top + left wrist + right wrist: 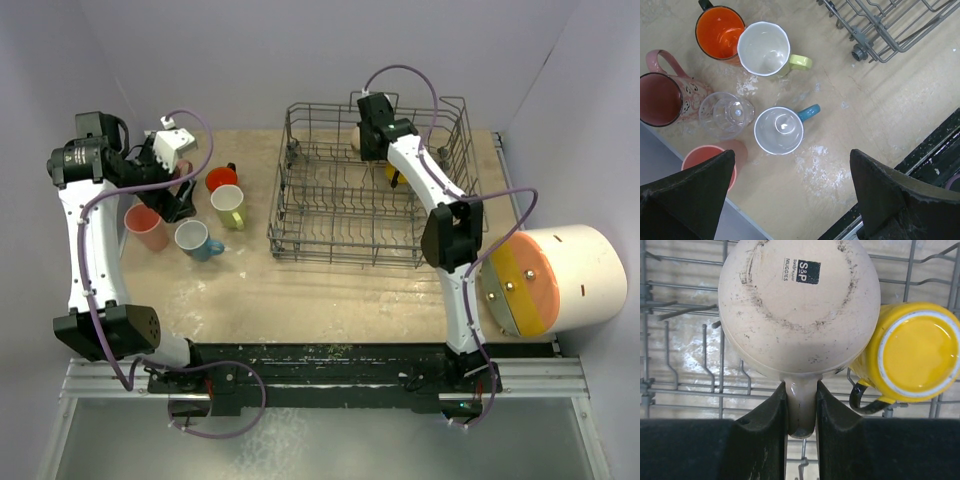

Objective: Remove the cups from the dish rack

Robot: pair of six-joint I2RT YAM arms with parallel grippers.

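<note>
Right gripper (801,400) clamps the beige mug (800,305) handle; lifting may topple the adjacent yellow mug (917,352) (both inverted). Left gripper (790,165) spread wide, empty.

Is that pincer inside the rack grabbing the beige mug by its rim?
No, the right pincer is closed on the handle of the beige mug, with one finger pressed against each side of it.

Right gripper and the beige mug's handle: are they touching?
Touching. In the right wrist view the right gripper clamps the handle of the beige mug, both fingers flush against it, no gap.
</note>
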